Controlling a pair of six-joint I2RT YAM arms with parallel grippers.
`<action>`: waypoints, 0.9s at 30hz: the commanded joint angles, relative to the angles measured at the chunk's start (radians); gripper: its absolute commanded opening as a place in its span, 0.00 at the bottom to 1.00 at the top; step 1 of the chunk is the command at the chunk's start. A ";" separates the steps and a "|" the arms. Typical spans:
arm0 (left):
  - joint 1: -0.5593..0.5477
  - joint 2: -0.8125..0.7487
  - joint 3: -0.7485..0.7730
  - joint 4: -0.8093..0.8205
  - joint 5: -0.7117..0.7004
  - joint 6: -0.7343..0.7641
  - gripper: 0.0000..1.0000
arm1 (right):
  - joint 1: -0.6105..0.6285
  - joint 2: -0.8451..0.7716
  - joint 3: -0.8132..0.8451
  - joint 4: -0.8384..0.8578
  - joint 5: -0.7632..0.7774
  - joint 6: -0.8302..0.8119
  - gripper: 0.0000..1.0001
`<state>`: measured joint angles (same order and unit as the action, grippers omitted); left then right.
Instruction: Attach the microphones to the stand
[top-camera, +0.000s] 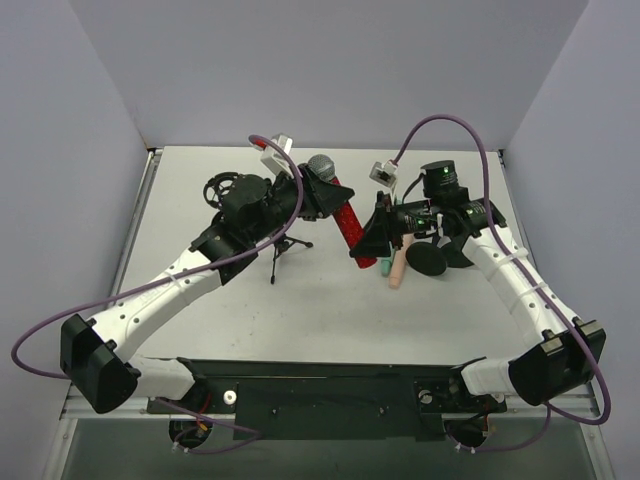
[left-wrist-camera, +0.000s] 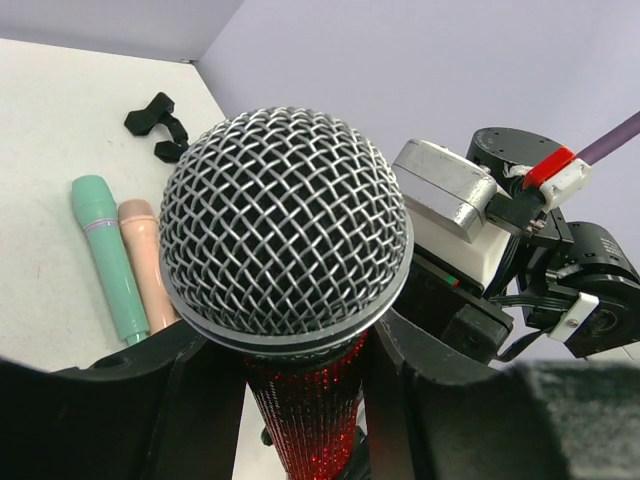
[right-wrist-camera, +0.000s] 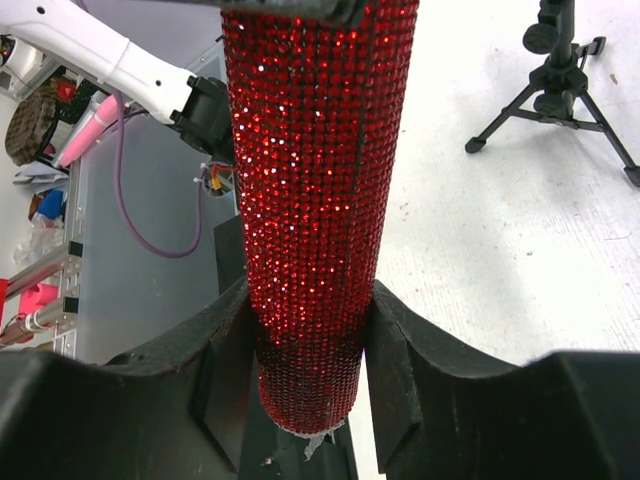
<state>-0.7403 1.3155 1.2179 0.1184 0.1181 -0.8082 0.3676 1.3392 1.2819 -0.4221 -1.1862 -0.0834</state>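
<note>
The left gripper (left-wrist-camera: 305, 400) is clamping the red mic (top-camera: 345, 215) just below its grey mesh head, fingers closed against the glittery body. The right gripper (right-wrist-camera: 305, 370) is pinching the same mic's tail end. The mic is slanting just right of the stand (top-camera: 281, 254). The mint mic (left-wrist-camera: 108, 255) and pink mic (left-wrist-camera: 150, 265) are lying side by side, farther right of the stand.

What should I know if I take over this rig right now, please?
The left hand is shut on the red microphone just below its mesh head; the right hand is shut on its tail end.
The mint-green microphone and peach-pink microphone lie side by side on the table.
The stand is on the table, apart from the red microphone.
Done: none seen mounted. Left: all three.
</note>
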 joint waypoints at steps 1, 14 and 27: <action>0.019 -0.061 -0.034 0.165 0.052 0.041 0.00 | -0.028 0.000 0.025 -0.059 -0.052 -0.064 0.44; 0.173 -0.357 0.136 -0.278 -0.225 0.515 0.00 | -0.197 -0.018 0.034 -0.098 0.384 -0.085 0.90; 0.413 -0.154 0.381 -0.335 -0.309 0.721 0.00 | -0.216 -0.233 -0.320 0.119 0.445 -0.141 0.92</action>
<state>-0.3958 1.1034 1.5665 -0.1928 -0.2176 -0.1230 0.1566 1.2034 1.0744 -0.4259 -0.7467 -0.1860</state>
